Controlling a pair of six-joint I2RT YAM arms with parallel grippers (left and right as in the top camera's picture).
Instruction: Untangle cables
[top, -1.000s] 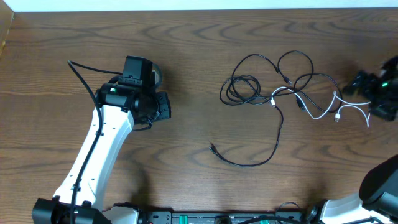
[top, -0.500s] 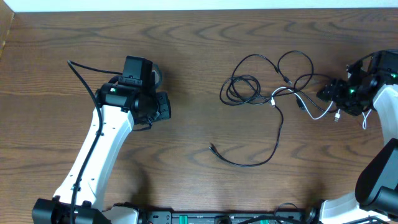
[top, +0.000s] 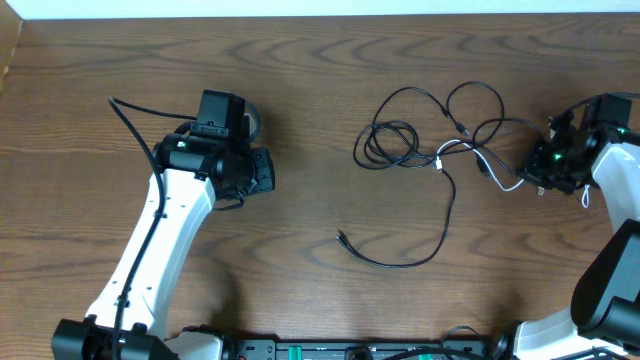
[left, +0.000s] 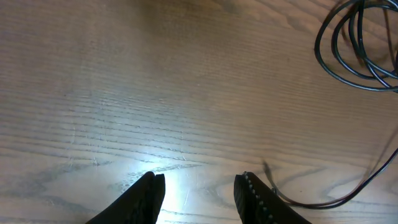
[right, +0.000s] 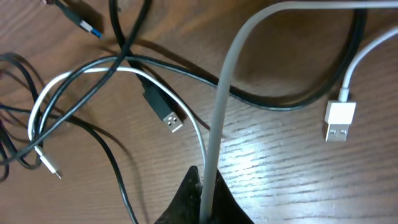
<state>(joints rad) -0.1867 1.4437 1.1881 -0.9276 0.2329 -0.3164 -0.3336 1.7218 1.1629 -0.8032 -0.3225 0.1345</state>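
The cables (top: 440, 150) lie tangled right of the table's centre: a black coil (top: 385, 143), black loops and one white cable (top: 508, 184). A long black strand ends in a plug (top: 343, 238) nearer the front. My right gripper (top: 548, 165) is at the tangle's right end, shut on the white cable (right: 217, 106), which rises from between its jaws (right: 205, 186). A white USB plug (right: 340, 120) and a black USB plug (right: 168, 115) lie close by. My left gripper (top: 262, 172) stands open over bare wood, far left of the cables; its fingers (left: 199, 190) hold nothing.
The left wrist view catches the black coil (left: 360, 50) at the top right and a black plug end (left: 267, 169) beside the right finger. A pale wall edge (top: 300, 8) runs along the table's far side. The right arm's base (top: 610, 300) fills the front right corner.
The right gripper came in from the right edge to the white cable and shut on it. The left arm has not moved.
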